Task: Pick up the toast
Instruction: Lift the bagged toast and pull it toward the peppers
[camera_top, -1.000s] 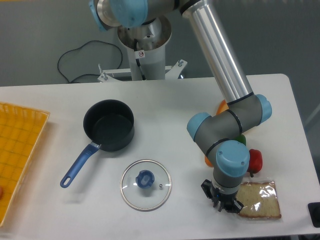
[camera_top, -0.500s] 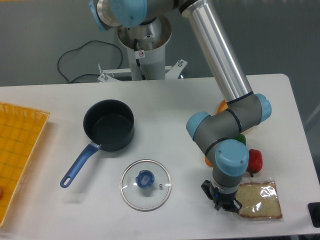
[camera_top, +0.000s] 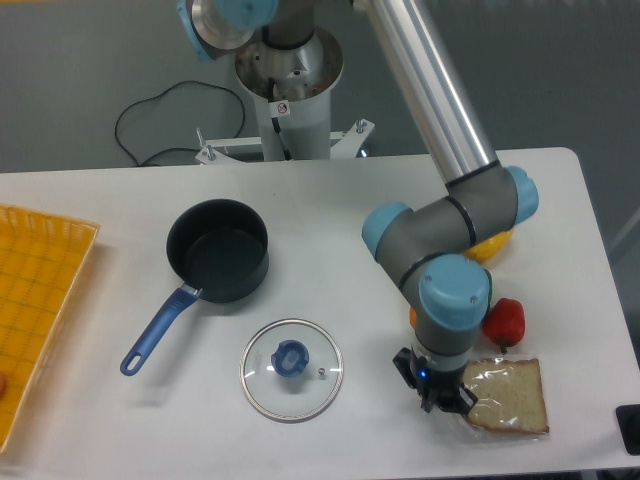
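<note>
So my gripper (camera_top: 441, 395) is down at the lower right of the frame, right at the left edge of the toast (camera_top: 508, 395), which is being lifted off the table (camera_top: 330, 210) in its clear wrap. My fingers are pinching it. Red pepper (camera_top: 504, 320) sits just above the toast, glass lid (camera_top: 291, 368) and dark pot (camera_top: 218, 250) off to the left.
</note>
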